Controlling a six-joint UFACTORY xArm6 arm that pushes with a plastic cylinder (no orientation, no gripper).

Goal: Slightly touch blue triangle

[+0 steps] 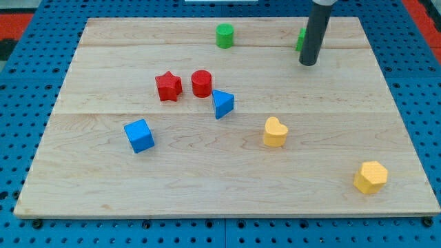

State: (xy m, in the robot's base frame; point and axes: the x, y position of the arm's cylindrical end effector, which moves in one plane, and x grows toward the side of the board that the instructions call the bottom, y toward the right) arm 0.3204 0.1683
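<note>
The blue triangle lies near the middle of the wooden board, just right of and below the red cylinder. My tip is at the view's upper right, well apart from the blue triangle, up and to its right. The rod partly hides a green block behind it. The tip touches no block that I can see.
A red star sits left of the red cylinder. A blue cube lies lower left. A green cylinder is at the top. A yellow heart and a yellow hexagon lie to the lower right.
</note>
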